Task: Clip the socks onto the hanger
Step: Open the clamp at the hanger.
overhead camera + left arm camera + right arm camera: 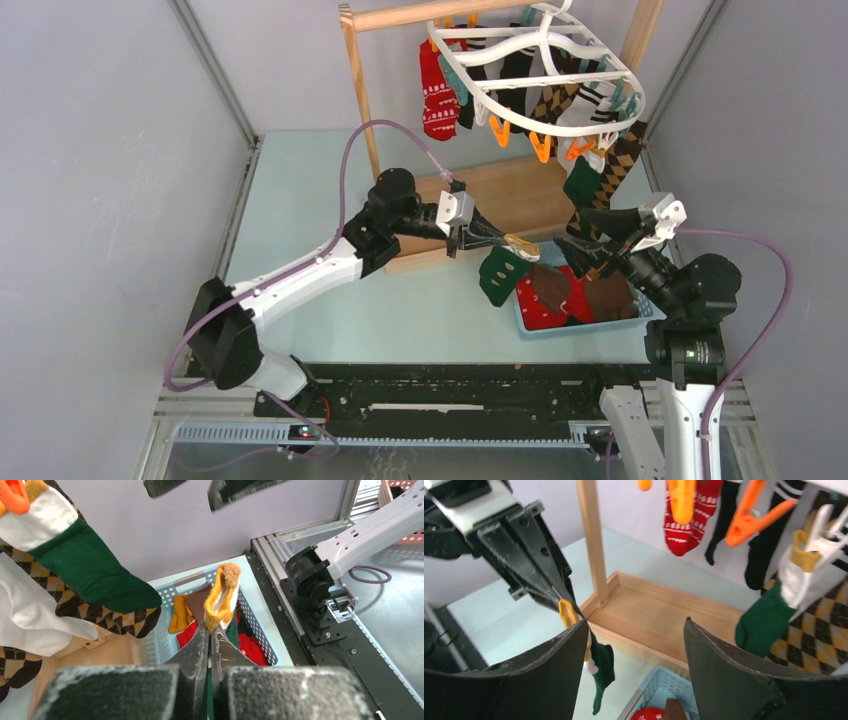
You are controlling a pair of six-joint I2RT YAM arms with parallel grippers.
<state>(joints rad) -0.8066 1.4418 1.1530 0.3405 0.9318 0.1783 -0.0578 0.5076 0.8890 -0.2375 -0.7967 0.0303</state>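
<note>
Item: green sock (503, 275), one of the socks, with a yellow cuff and white band, soft knit. Location: it is dangling over the left rim of the blue basket (580, 328), below and in front of the hanger (541, 80), which is hanging from the wooden rack (360, 100) with several socks already pegged round it. Holder: the left gripper (515, 240) is clamping the cuff, jaws pressed tight together on the fabric. The right gripper (580, 255) is standing wide apart near the sock and grasping nothing. Handling (a judgement, not a thing seen): the sock is likely weighing next to nothing, drooping limp, and bunching or stretching rather than breaking. Being knit, it is probably not slipping easily. The doubled cuff is looking like the best place to take hold, leaving an edge free for an orange clip (754, 517). Markings: no brand, label or readable writing is showing on sock, hanger or basket.
</note>
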